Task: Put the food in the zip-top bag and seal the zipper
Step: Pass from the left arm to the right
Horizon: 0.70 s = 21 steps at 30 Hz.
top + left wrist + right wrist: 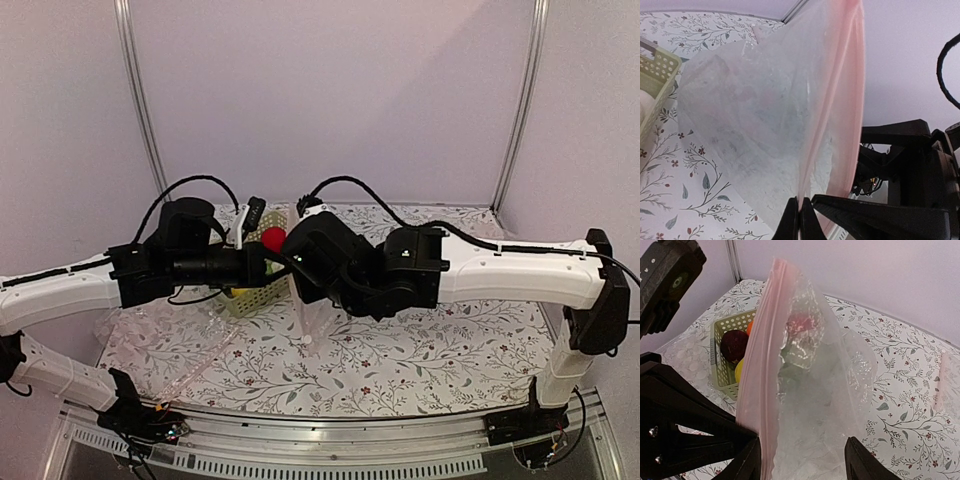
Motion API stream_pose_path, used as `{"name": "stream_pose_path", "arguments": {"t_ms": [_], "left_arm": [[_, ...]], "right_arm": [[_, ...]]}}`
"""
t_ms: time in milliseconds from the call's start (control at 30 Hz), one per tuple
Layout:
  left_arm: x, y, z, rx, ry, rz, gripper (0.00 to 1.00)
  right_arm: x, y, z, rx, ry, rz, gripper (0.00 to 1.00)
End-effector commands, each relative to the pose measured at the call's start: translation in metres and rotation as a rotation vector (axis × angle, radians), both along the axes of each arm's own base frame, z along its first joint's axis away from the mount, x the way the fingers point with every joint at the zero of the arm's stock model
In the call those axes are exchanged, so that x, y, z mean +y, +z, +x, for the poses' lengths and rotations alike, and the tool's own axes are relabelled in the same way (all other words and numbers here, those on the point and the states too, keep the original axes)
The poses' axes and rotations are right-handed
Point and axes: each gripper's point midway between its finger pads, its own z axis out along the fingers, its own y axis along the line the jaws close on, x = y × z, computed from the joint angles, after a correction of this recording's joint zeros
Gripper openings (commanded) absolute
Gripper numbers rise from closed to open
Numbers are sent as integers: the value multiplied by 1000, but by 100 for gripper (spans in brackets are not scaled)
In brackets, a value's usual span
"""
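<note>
Left claw point(799, 216): pinched shut on the pale pink zipper strip point(840, 125) of the big clear plastic zip-top bag point(750, 130). Both wrist cams show that grip. From overhead it's buried under the arms.
Right claw point(802, 460): jaws stand wide, straddling the bag's mouth. The pink strip runs just beside one finger point(750, 462), can't tell if it touches.
Bag: held upright by the strip between both claws, over the floral-print worktop point(430, 350).
Basket: light green plastic lattice basket point(725, 330), right beside the bag.
Food: the right wrist cam catches the dark maroon toy point(734, 345), yellow toy point(739, 371) and orange toy point(750, 326) in the basket. The white toy point(645, 107) shows only on the left cam.
Red ball point(272, 240): clear from overhead. On the right cam it's a red blur through the film, can't tell if inside.
</note>
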Motion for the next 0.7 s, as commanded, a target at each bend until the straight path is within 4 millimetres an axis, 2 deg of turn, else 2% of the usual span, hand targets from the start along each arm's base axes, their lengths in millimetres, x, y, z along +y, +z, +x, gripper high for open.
{"name": "stream_pose_path", "arguments": {"t_ms": [0, 67, 167, 267, 367, 500, 667], "left_arm": [[-3, -7, -1, 5, -12, 11, 0], [-3, -8, 0, 4, -9, 14, 0], [1, -13, 4, -1, 17, 55, 0], [20, -22, 14, -19, 97, 158, 0], [38, -28, 20, -33, 159, 227, 0], [63, -37, 30, -53, 248, 341, 0], [75, -46, 38, -73, 296, 423, 0]], "right_arm": [[3, -3, 4, -35, -34, -56, 54], [4, -3, 4, -47, -41, -79, 46], [2, -11, 5, -47, -56, -110, 28], [-8, -5, 4, -51, -72, -79, 12], [-21, 4, 2, -60, -82, -58, 1], [-35, 15, -3, -54, -71, -33, 0], [-44, 25, -16, 5, 1, 13, 0]]}}
